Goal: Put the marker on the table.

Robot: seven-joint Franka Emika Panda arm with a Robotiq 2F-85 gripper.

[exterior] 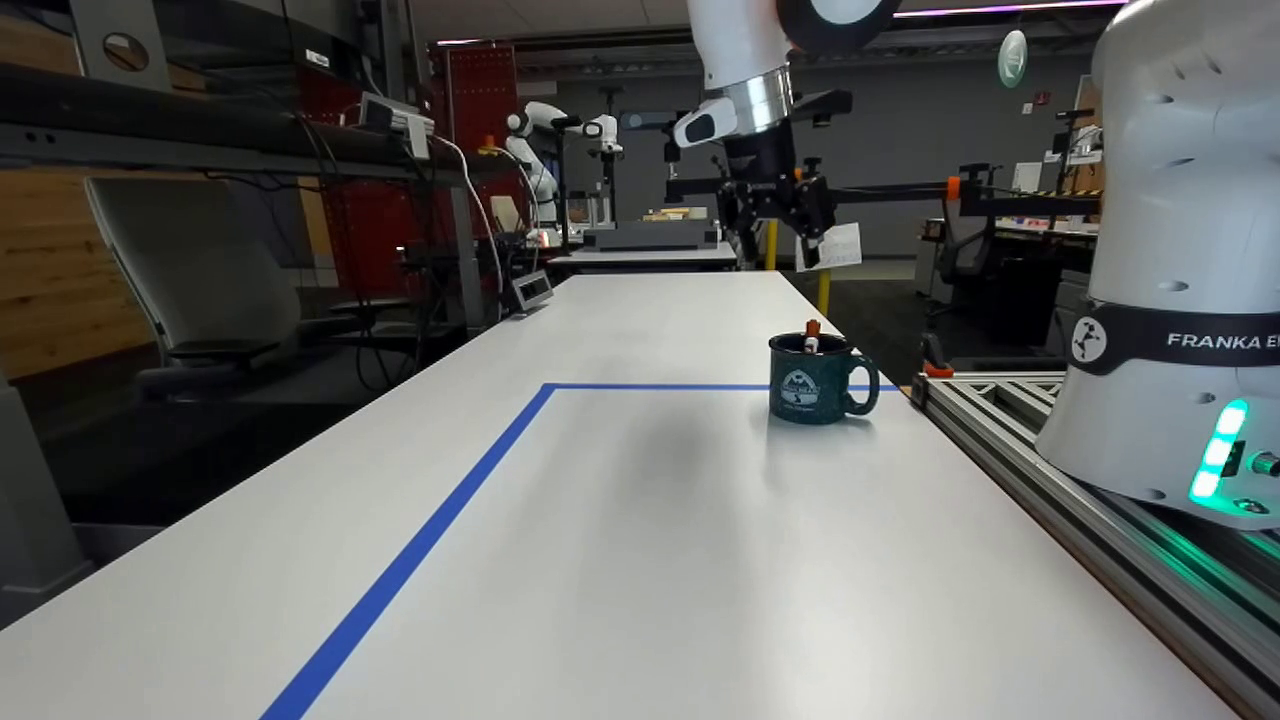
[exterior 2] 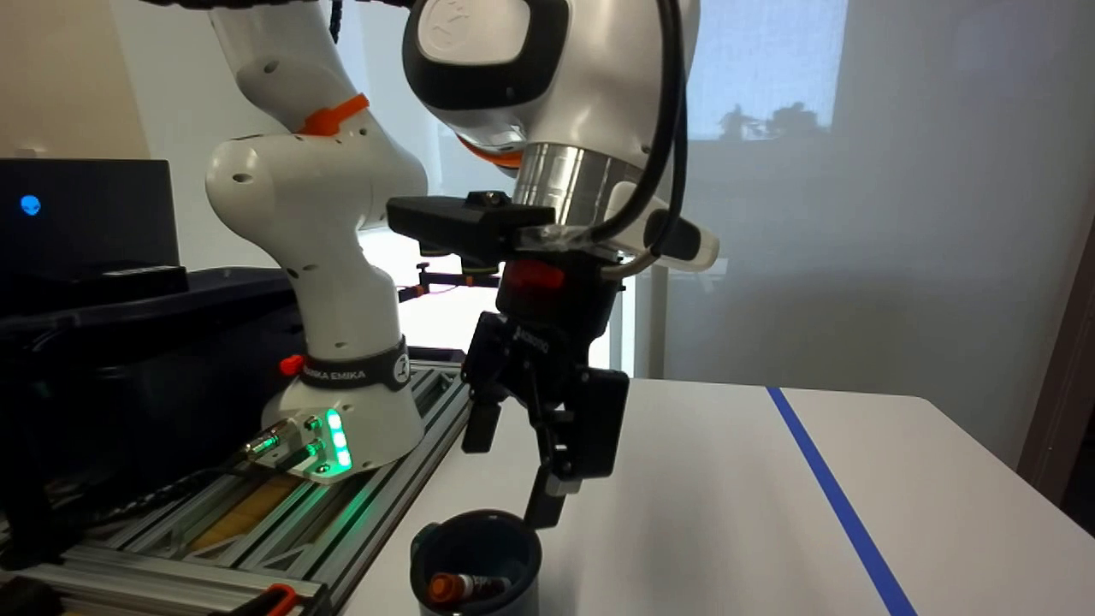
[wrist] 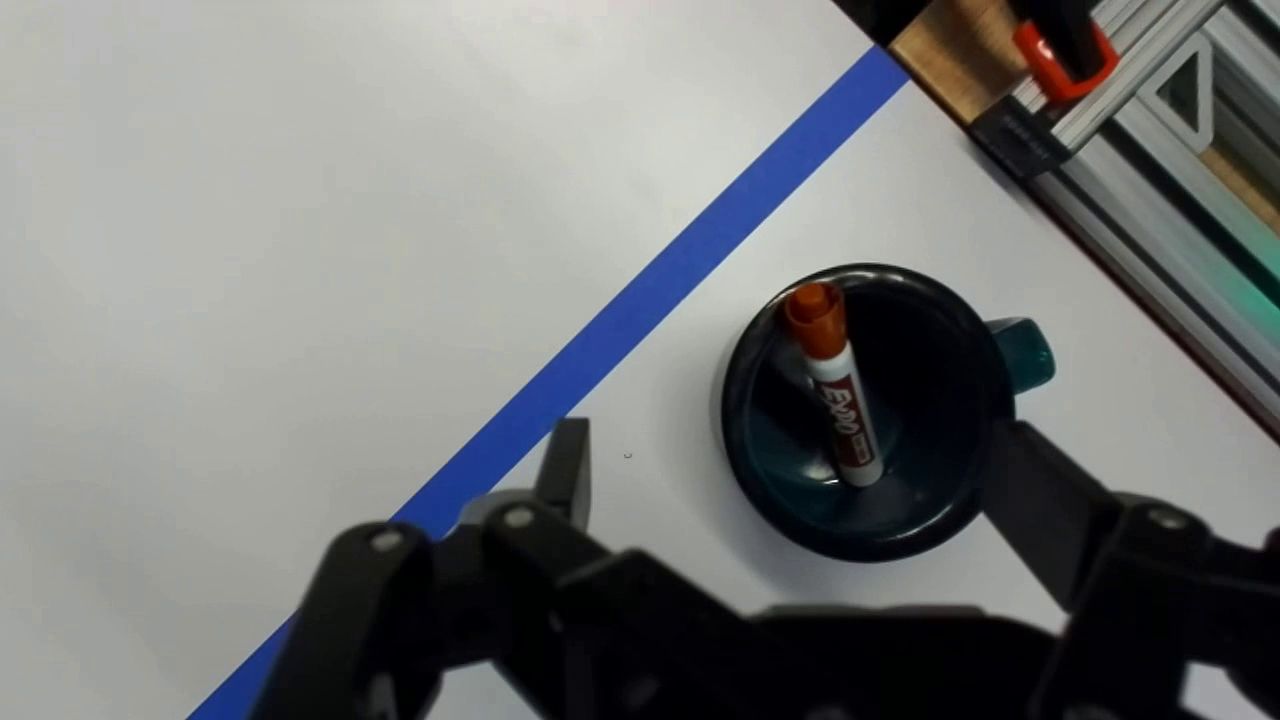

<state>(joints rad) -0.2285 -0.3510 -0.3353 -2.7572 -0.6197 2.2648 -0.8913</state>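
1. In the wrist view, the Expo marker (wrist: 838, 388) leans inside the dark teal mug (exterior: 808, 385), its orange cap (wrist: 817, 322) toward 11 o'clock and the other end toward 6 o'clock
2. The jaws hang above the white worktop (exterior: 640, 550), spread wide and holding nothing
3. As I judge it, the task is barely begun: gripping the Expo marker, lifting it clear and setting it on the worktop are all left

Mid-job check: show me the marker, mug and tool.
Marker (wrist: 838, 392): wrist view, on its barrel.
Mug (exterior: 806, 390): in an exterior view, on its outer wall.
Tool (exterior 2: 511, 472): in an exterior view, midway between its fingertips.
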